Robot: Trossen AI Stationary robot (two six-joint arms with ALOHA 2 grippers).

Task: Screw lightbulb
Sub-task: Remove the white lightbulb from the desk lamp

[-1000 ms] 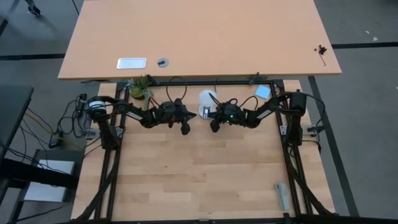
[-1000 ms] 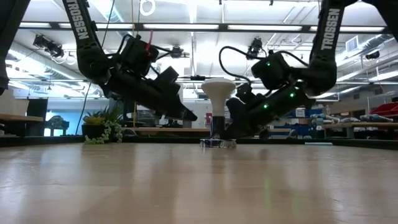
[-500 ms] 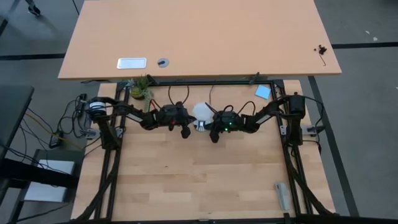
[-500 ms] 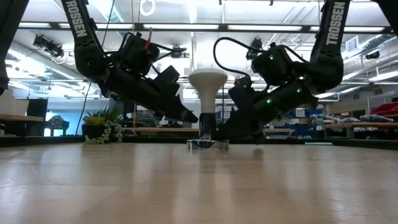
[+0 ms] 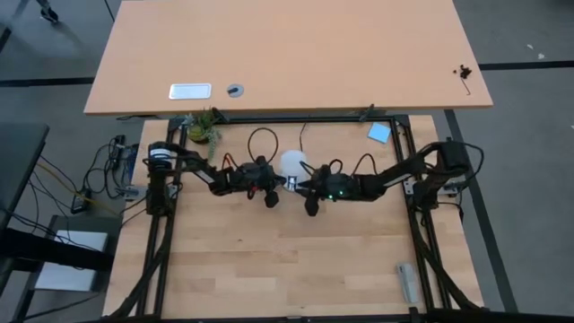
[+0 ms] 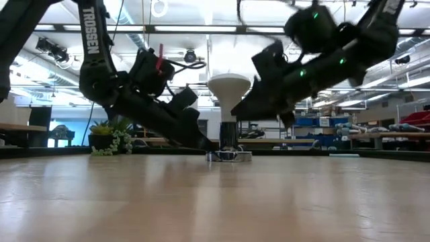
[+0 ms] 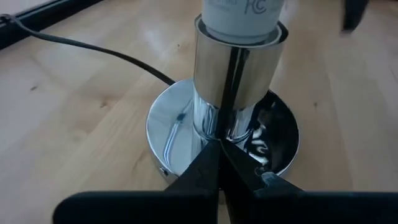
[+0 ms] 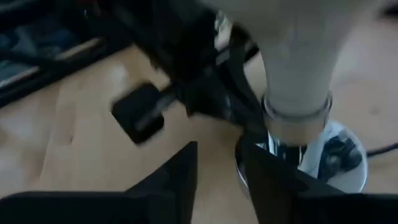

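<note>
Currently bracing socket (image 7: 221, 134) with left gripper (image 7: 219, 163), fingers pressed together; right gripper (image 8: 219, 163), fingers spread, clearing lightbulb (image 6: 229, 86). Risk: base sliding, cross-threading.

Lightbulb (image 5: 293, 163) between left gripper (image 5: 272, 196); right gripper (image 5: 309, 203).

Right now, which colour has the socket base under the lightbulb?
Shiny silver chrome; the socket base shows best in the left wrist view, under the white lightbulb.

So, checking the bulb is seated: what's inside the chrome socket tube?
The lightbulb stands upright in the socket tube, white neck showing at its rim. The screw base is hidden inside, so thread engagement can't be seen.
</note>
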